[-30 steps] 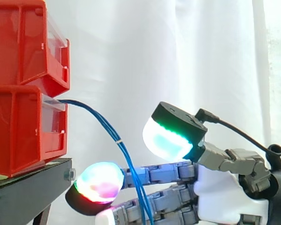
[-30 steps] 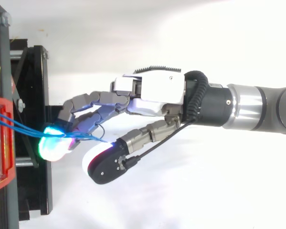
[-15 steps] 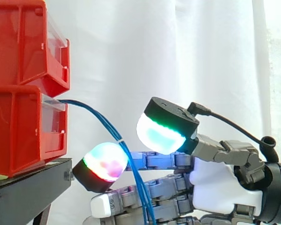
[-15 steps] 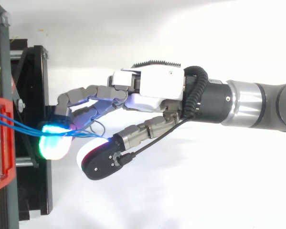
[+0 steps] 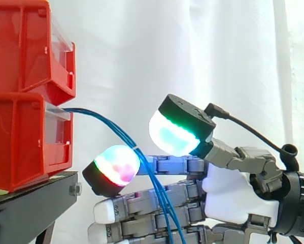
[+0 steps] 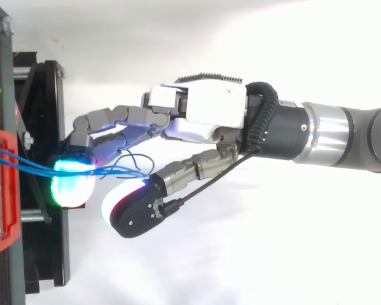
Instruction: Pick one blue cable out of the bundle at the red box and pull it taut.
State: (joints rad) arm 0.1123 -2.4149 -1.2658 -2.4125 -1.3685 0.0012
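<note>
Several thin blue cables (image 5: 122,134) leave the lower red bin (image 5: 20,140) and arc down to the right as one bundle. They pass in front of the hand's straight fingers (image 5: 157,203) and below the thumb pad (image 5: 174,136). The hand (image 5: 235,195) comes in from the right, open, with its fingers reaching toward the bin and its thumb held apart above them. One finger's glowing pad (image 5: 115,169) sits just left of the bundle. In the top view the cables (image 6: 31,166) run from the bin (image 6: 0,190) across that pad (image 6: 72,184) into the gap by the thumb (image 6: 136,210). The hand (image 6: 203,114) holds none of them.
A second red bin (image 5: 25,46) is stacked on the lower one. Both rest on a black stand (image 5: 32,201), whose edge lies just left of the fingertips (image 6: 50,241). A white curtain hangs behind.
The hand has risen, so more of its fingers show in the side view. The lit finger pad has come up against the bundle and nudged it slightly. The thumb stays apart.
</note>
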